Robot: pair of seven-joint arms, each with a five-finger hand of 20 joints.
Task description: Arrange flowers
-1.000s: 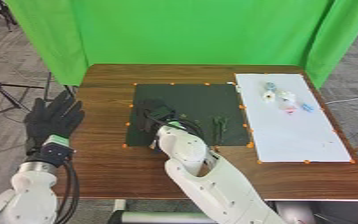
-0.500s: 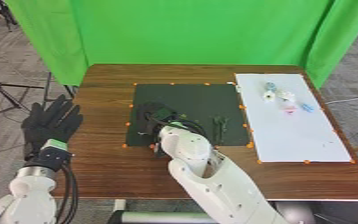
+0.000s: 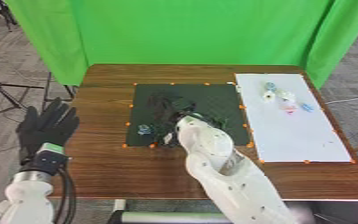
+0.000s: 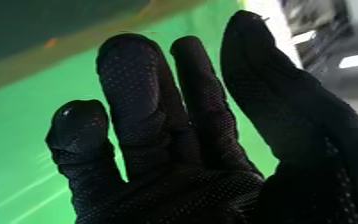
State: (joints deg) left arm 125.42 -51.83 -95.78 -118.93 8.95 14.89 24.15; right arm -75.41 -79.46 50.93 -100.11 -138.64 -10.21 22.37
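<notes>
Over the dark mat (image 3: 211, 92), the right hand (image 3: 177, 107) stands near the middle, left of a green stem that is partly behind the arm. In the right wrist view the right hand (image 4: 171, 170) is open, its fingers relaxed and nothing between them and the thumb. A small blue flower (image 3: 144, 130) lies on the mat's lower left part. Off the table's left side, the left hand (image 3: 47, 127) is open, fingers spread.
On the right, a white sheet (image 3: 304, 135) bears several small flowers: a blue and white one (image 3: 270, 95), a pale one (image 3: 286, 96), a pink one (image 3: 290, 111) and a light blue one (image 3: 307, 107). Orange markers edge the mat and sheet. A green curtain (image 3: 193, 35) hangs behind the table.
The right hand and forearm have shifted to the right across the mat, uncovering the blue flower at lower left. The left hand has sunk slightly down and to the left.
</notes>
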